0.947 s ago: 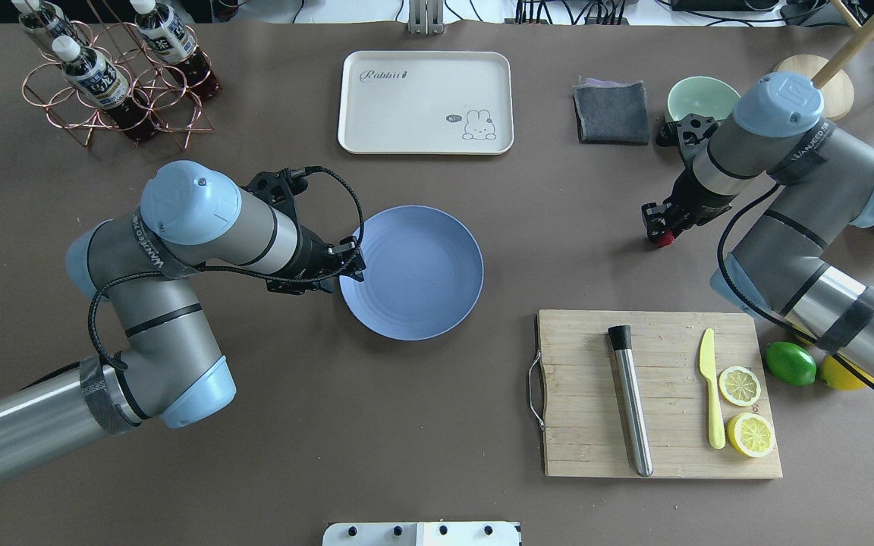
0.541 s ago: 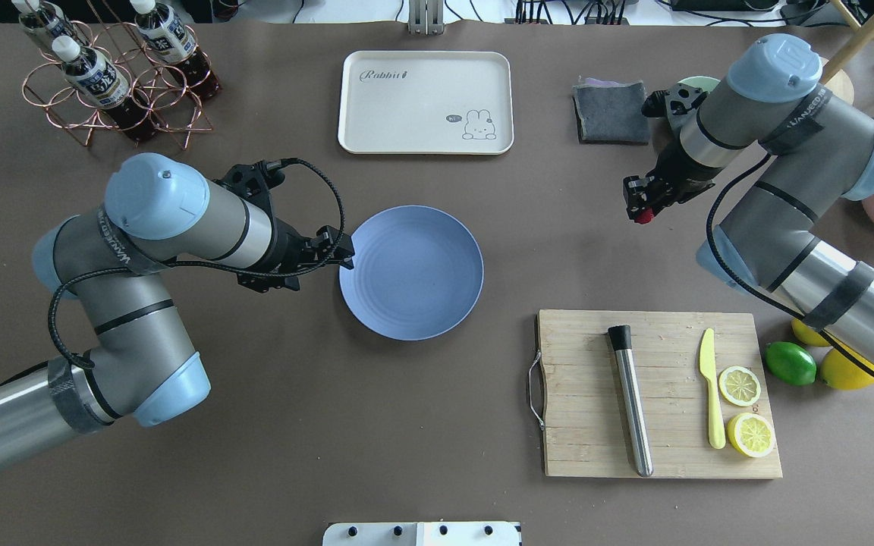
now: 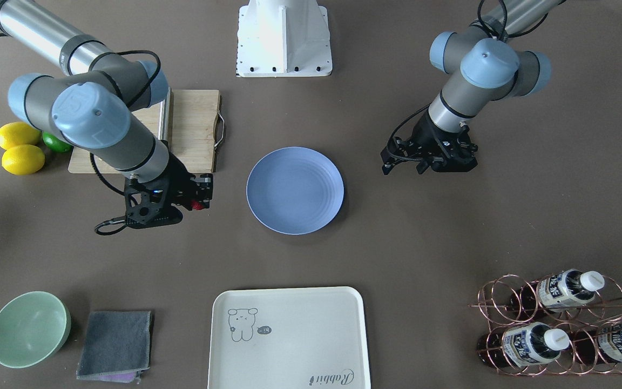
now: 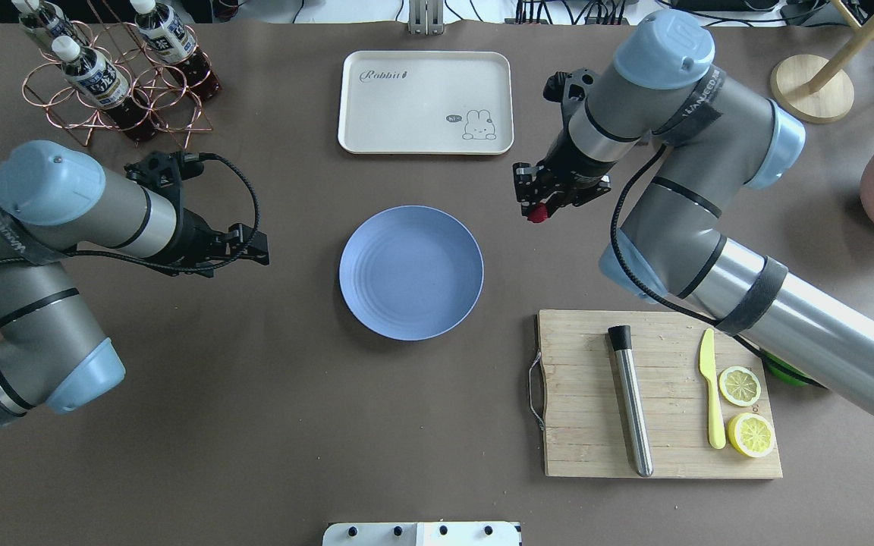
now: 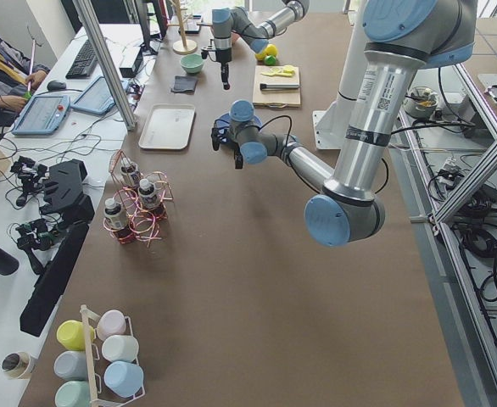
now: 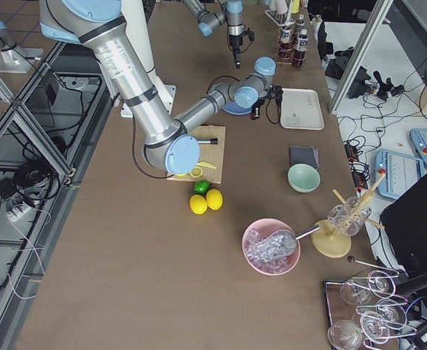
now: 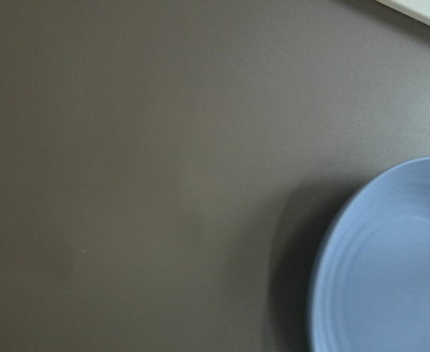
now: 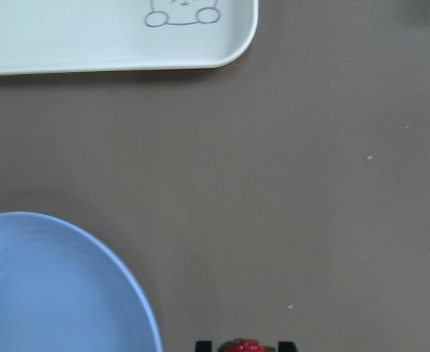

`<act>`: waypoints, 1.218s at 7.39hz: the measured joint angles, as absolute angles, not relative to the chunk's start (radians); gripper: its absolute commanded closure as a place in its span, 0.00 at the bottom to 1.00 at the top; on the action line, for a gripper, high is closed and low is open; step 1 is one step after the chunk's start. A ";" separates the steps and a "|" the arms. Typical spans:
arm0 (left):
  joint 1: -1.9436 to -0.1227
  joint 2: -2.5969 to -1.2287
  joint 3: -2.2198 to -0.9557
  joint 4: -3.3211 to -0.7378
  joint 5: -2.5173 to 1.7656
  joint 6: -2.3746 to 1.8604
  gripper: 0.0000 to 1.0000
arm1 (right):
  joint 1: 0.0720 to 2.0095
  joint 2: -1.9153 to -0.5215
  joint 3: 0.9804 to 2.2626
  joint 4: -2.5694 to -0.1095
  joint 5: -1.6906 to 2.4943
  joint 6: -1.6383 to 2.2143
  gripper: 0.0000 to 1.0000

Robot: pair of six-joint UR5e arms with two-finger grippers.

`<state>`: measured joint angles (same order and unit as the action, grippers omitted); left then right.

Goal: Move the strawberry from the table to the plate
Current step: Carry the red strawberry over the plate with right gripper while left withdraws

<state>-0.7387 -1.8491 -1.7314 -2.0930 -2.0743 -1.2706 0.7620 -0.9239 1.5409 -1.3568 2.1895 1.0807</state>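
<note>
The strawberry point(image 4: 536, 215) is a small dark red berry pinched in my right gripper point(image 4: 534, 209), which is shut on it and hangs above the table point(image 4: 293, 425), just off the upper right rim of the blue plate point(image 4: 411, 272). The right wrist view shows the strawberry point(image 8: 243, 346) between the fingertips at the bottom edge, with the plate point(image 8: 53, 286) at lower left. Nothing lies on the plate point(image 3: 295, 190). My left gripper point(image 4: 253, 246) is open and holds nothing, a good hand's width left of the plate.
A cream tray point(image 4: 425, 102) lies behind the plate. The cutting board point(image 4: 657, 455) at front right carries a metal rod, a yellow knife and lemon slices. A bottle rack point(image 4: 114, 76) stands at back left. A mint bowl point(image 3: 29, 328) and grey cloth point(image 3: 115, 346) lie at back right.
My right arm has swung left with the strawberry, from near the bowl to beside the plate. My left arm has drawn back leftward, off the plate's rim.
</note>
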 measured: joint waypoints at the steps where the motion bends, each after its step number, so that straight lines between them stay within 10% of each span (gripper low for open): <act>1: -0.791 -1.812 -1.732 -2.095 -2.118 -1.194 0.04 | 0.703 -0.881 1.539 -1.362 2.143 1.153 1.00; 9: -0.981 -1.671 -1.729 -2.098 -2.229 -0.909 0.03 | 0.499 -0.707 1.331 -1.289 1.895 1.308 0.96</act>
